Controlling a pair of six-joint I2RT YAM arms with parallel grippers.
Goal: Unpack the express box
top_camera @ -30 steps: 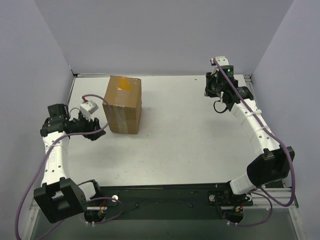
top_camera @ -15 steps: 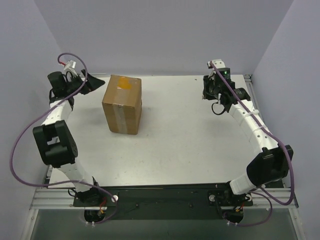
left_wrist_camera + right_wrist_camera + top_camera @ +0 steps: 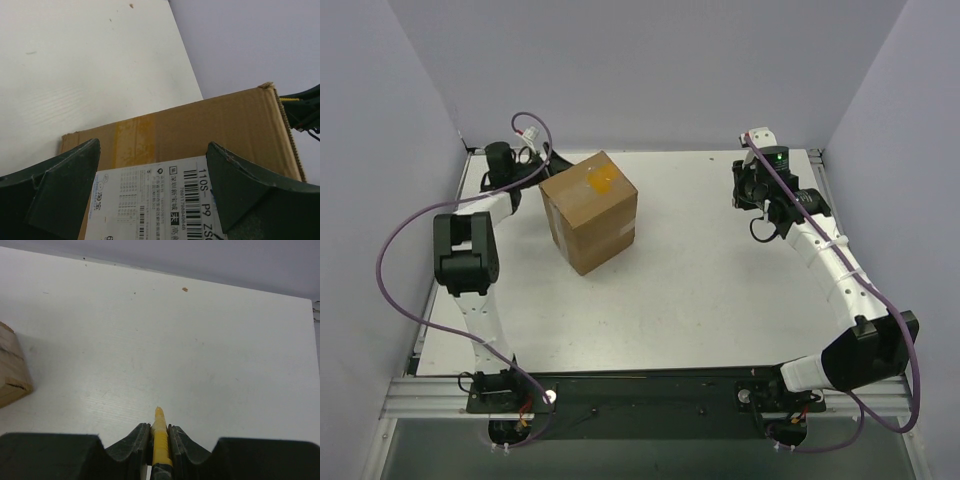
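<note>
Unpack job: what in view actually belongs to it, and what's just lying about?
Belongs to the job:
- box, closed, its label side facing the open left jaws
- yellow knife, gripped in the right jaws

Just lying about:
- small brown scrap on the table, far from the box

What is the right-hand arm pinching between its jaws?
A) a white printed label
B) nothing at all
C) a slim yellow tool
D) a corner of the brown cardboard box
C: the right wrist view shows a slim yellow tool clamped between the right jaws, well apart from the brown cardboard box at the left edge of that view.
</note>
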